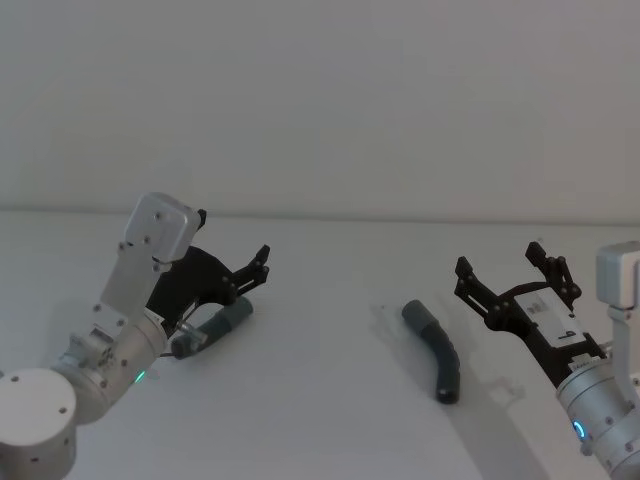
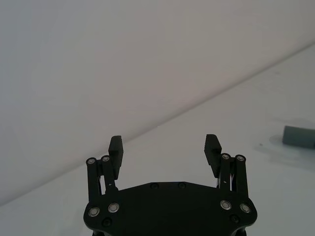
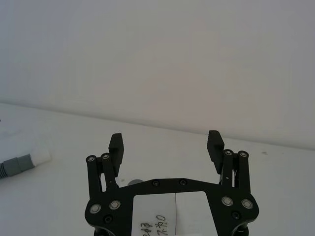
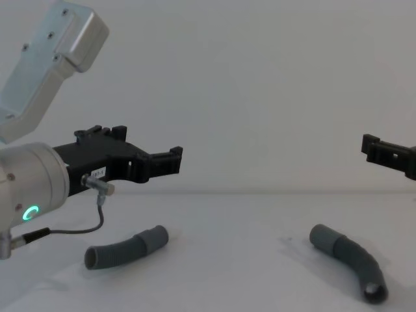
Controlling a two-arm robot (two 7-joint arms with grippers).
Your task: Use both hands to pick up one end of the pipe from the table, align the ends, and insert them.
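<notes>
Dark-grey left pipe piece (image 4: 127, 248) lies lower left in the chest view, right pipe piece (image 4: 348, 257) lower right, both on the white counter (image 4: 227, 276). Left gripper (image 1: 260, 266) and right gripper (image 1: 500, 262) hover above, jaws spread, empty.

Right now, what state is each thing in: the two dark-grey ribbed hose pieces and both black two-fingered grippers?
Left dark-grey ribbed hose piece: lying on the white table, ungripped.
Right dark-grey ribbed hose piece: lying on the table, ungripped, unjoined.
Left black two-fingered gripper: open, empty, raised near the left piece.
Right black two-fingered gripper: open, empty, raised near the right piece.
</notes>
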